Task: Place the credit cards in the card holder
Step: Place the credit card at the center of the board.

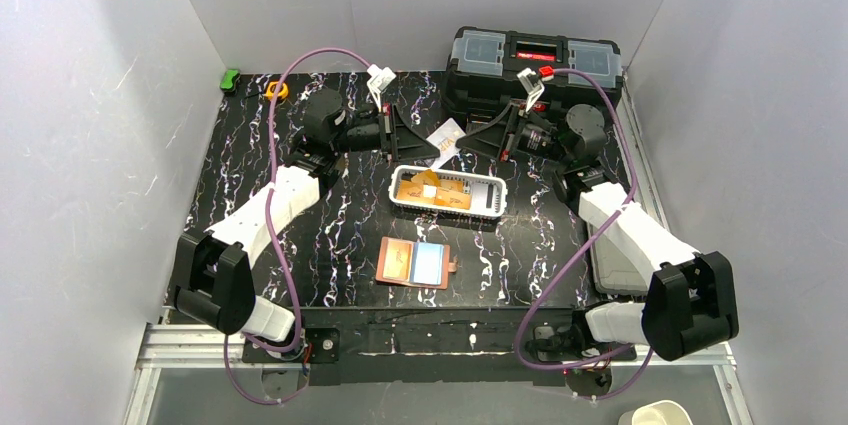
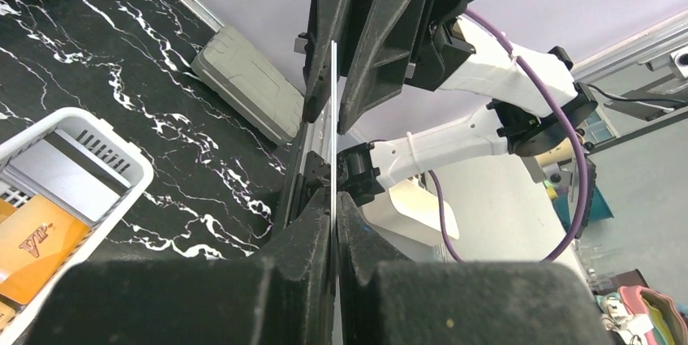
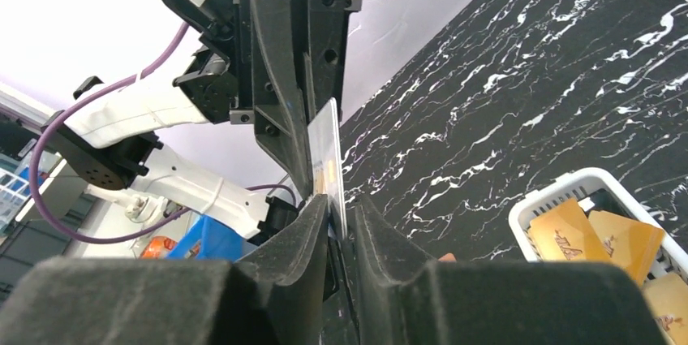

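A pale striped credit card (image 1: 447, 135) hangs in the air behind the basket, between both grippers. My left gripper (image 1: 436, 156) is shut on it; the left wrist view shows the card (image 2: 333, 118) edge-on, pinched at the fingertips (image 2: 334, 207). My right gripper (image 1: 463, 146) faces it from the other side. Its jaws (image 3: 342, 211) stand narrowly around the card (image 3: 328, 158) with a slim gap showing. The card holder (image 1: 387, 275) lies open near the front, with a light blue card (image 1: 428, 263) and an orange card (image 1: 397, 259) on it.
A white slotted basket (image 1: 402, 201) with several orange cards (image 1: 450, 190) sits mid-table, below the grippers. A black toolbox (image 1: 535, 65) stands at the back right. A green object (image 1: 230, 78) and a yellow ring (image 1: 276, 90) lie at the back left.
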### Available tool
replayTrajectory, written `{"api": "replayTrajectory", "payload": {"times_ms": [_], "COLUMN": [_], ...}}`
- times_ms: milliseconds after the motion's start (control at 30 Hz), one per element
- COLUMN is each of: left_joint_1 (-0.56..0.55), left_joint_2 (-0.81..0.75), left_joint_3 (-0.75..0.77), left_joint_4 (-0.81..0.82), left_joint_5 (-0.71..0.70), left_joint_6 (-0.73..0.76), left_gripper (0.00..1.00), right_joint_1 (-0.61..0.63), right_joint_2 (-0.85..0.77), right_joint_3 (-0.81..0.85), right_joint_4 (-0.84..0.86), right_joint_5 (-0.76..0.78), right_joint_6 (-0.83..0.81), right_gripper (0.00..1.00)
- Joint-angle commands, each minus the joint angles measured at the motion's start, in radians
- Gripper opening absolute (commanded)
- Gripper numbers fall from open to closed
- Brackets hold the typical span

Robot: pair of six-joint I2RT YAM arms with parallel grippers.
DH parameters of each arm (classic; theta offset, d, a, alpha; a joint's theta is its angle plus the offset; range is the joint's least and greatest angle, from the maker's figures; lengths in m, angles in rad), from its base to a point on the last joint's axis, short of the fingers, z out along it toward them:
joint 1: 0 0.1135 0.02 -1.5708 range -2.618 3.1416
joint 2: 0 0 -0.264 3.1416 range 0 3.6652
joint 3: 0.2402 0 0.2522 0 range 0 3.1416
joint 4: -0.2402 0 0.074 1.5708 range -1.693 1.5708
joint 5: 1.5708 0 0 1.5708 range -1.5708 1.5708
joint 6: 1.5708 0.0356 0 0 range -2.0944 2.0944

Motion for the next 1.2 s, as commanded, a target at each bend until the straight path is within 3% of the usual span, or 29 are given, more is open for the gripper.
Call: {"api": "replayTrajectory", "payload": {"times_ms": [0,133,333,500,733,1167], "left_joint_1": [-0.008,-0.009,-0.009,-0.008,-0.008,-0.023], "left_joint_2": [-0.027,-0.029,-0.029,-0.016,-0.011,-0.006], "left_joint_3": [-0.012,-0.018,0.008,0.026,0.034,0.011], "left_joint_4": [0.024,0.011,-0.042,0.027,0.077,0.039], "left_joint_5": [0.032,0.035,0.056,0.142,0.190,0.254], "left_joint_6": [0.019,0.045,0.100,0.049,0.018,0.070], "left_gripper": [0.00,0.00,0.27,0.44,0.45,0.34], "right_joint_1": [0.024,0.034,0.037,0.044,0.053,0.095], "right_joint_2": [0.001,0.008,0.017,-0.001,0.001,0.029], "right_joint_3": [0.056,0.062,0.064,0.056,0.080,0.138], "right_joint_4": [0.081,0.089,0.089,-0.005,-0.090,-0.131], "right_joint_5": [0.019,0.014,-0.040,-0.137,-0.201,-0.217], "right_joint_6": [0.009,0.013,0.005,-0.074,-0.137,-0.172], "right_gripper": [0.22,0.14,0.08,0.08,0.14,0.13]}}
